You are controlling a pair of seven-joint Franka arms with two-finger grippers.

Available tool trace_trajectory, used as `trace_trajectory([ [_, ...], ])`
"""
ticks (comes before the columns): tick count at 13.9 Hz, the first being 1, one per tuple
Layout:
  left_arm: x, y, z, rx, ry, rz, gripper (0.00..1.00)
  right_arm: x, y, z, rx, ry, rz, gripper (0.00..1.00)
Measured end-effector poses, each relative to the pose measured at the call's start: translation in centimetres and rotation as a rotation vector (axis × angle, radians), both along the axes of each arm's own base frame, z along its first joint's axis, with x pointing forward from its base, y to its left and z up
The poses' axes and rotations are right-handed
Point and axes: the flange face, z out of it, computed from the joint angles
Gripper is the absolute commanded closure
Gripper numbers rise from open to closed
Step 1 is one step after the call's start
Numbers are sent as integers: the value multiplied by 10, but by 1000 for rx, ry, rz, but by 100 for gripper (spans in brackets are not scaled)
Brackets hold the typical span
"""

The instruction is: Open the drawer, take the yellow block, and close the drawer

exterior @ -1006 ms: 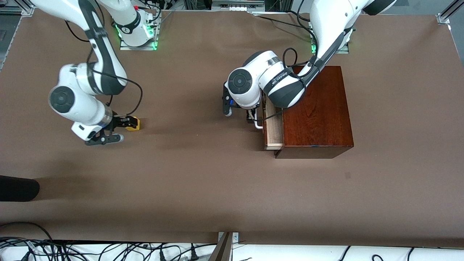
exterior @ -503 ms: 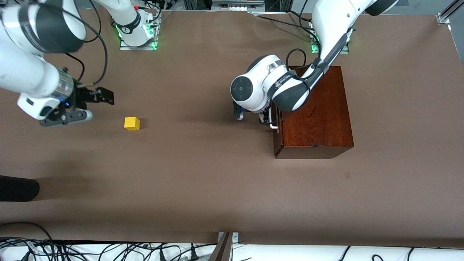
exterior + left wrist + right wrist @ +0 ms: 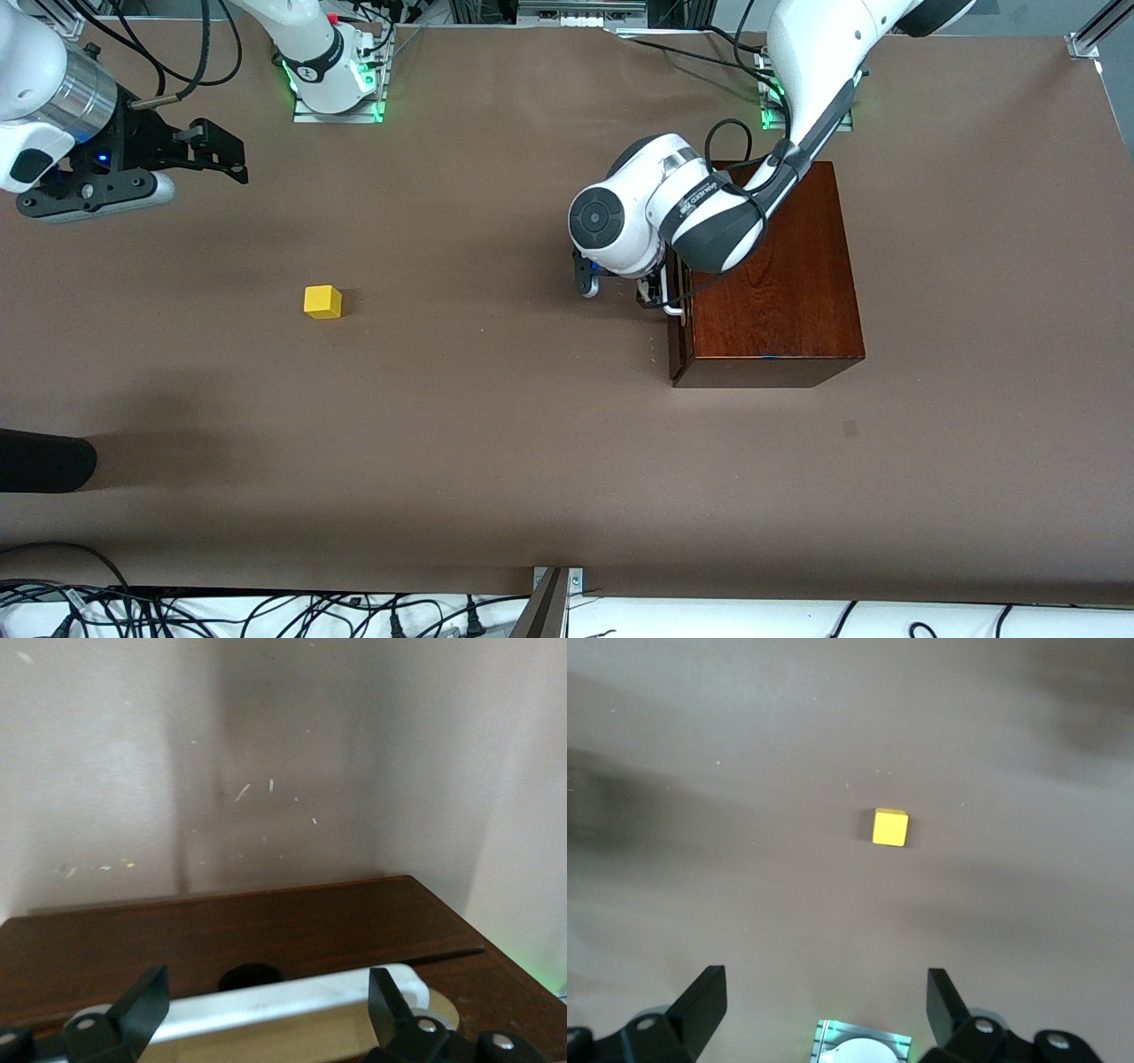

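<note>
The yellow block (image 3: pixel 322 301) sits alone on the brown table toward the right arm's end; it also shows in the right wrist view (image 3: pixel 890 827). My right gripper (image 3: pixel 221 152) (image 3: pixel 824 988) is open and empty, raised high over the table near its own base. The drawer (image 3: pixel 675 346) is pushed into the dark wooden box (image 3: pixel 780 266), its front about flush. My left gripper (image 3: pixel 660 297) (image 3: pixel 266 992) is open at the drawer front (image 3: pixel 310 921), with the white handle (image 3: pixel 283 1001) lying between its fingers.
A black object (image 3: pixel 44 461) juts in at the right arm's end of the table. Cables run along the table edge nearest the front camera. The right arm's base plate (image 3: pixel 337 84) glows green and shows in the right wrist view (image 3: pixel 859 1045).
The left gripper pushed the partly open drawer shut. The right gripper rose away from the yellow block toward its base.
</note>
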Motion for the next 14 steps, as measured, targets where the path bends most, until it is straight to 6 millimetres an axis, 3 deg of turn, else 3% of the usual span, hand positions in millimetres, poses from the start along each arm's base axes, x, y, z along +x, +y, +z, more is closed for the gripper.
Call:
trace_trajectory([
  [3, 22, 21, 79, -50, -120, 52, 0, 8, 0, -16, -14, -27, -1, 0],
  [5, 42, 58, 144, -69, -200, 120, 0, 13, -4, -20, -10, -51, -10, 0],
  [7, 57, 108, 200, -57, -241, 208, 0, 14, -6, -20, -9, -60, -15, 0],
  [10, 74, 185, 250, -18, -232, 340, 0, 18, -9, -23, -9, -68, -21, 0],
  [14, 96, 277, 288, -2, -290, 518, 0, 20, -14, -22, -45, -83, -20, 0],
])
